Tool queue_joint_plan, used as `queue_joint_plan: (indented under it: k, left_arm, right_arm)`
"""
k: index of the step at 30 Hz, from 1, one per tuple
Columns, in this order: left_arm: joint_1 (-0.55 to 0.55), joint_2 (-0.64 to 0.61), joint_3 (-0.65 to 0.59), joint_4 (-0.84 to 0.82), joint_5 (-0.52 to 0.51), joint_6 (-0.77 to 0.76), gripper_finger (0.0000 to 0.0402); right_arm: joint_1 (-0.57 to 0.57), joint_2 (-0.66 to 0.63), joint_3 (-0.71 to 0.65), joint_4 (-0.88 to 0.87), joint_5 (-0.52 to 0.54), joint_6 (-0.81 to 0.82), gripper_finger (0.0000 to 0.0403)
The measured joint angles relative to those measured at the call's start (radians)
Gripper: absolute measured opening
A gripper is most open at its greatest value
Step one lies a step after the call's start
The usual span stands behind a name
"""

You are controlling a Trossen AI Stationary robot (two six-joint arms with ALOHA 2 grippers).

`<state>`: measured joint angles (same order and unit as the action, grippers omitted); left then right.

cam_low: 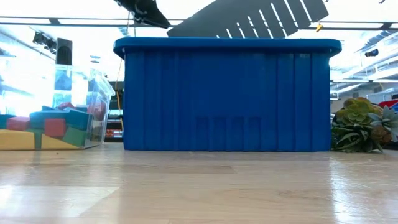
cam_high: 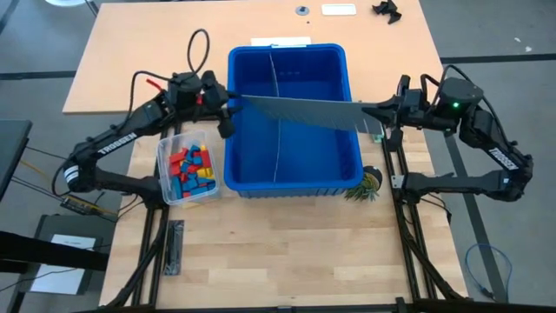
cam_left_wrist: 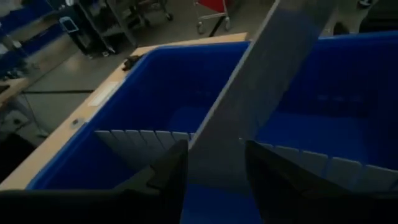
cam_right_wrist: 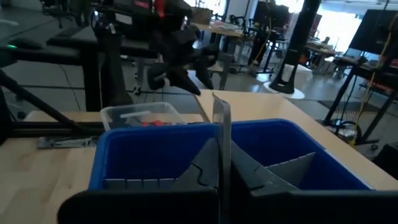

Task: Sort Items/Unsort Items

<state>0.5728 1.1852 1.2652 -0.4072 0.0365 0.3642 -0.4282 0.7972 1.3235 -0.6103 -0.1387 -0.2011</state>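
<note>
The items, red, yellow, green and blue blocks (cam_high: 189, 165) (cam_low: 56, 127), lie heaped in a clear tub at the blue bin's left side. No gripper touches them. A grey slotted divider sheet (cam_high: 300, 110) (cam_low: 249, 18) spans the bin from left to right, above its rim. My right gripper (cam_high: 375, 115) (cam_right_wrist: 221, 165) is shut on the sheet's right end. My left gripper (cam_high: 228, 109) (cam_left_wrist: 216, 168) is open at the sheet's left end, and the sheet's face (cam_left_wrist: 273, 74) shows through the gap between its fingers. My right gripper pinches the divider sheet's right end (cam_right_wrist: 222, 155) between its two fingers, one on each face. The fingers come in level from the table's right, along the sheet. The sheet is lifted clear above the bin and slants, its left end lower. My left gripper is at the sheet's left end (cam_high: 234, 97); its fingers are open there and do not grip it.
The blue bin (cam_high: 295, 187) stands mid-table with a grey divider (cam_high: 272, 74) upright inside it, running near to far. A small succulent (cam_high: 365, 187) sits at the bin's near right corner. A dark strip (cam_high: 174, 248) lies near the front left.
</note>
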Motion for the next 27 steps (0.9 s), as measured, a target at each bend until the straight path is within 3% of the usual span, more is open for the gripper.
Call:
queue_joint_plan:
  k: [5,11,18,22,27]
  left_arm:
    - [0.085,0.0,-0.024,0.027,0.077,0.005,0.0168]
    - [0.165,0.069,-0.028,0.057,0.247,0.016,0.0168]
    - [0.19,0.128,-0.028,0.159,0.562,-0.024,0.0164]
    - [0.191,0.133,-0.028,0.171,0.584,-0.048,0.0122]
    - [0.185,0.133,-0.018,0.174,0.589,-0.045,0.0019]
  right_arm:
    - [0.0,0.001,0.0,0.0,-0.032,0.008,0.0]
    - [0.0,0.001,0.0,0.0,-0.046,0.008,0.0]
    - [0.0,0.003,0.0,-0.008,-0.045,0.008,0.0]
    - [0.0,0.015,0.0,-0.012,-0.041,-0.014,0.0]
    - [0.0,0.014,0.0,-0.011,-0.018,-0.056,0.0]
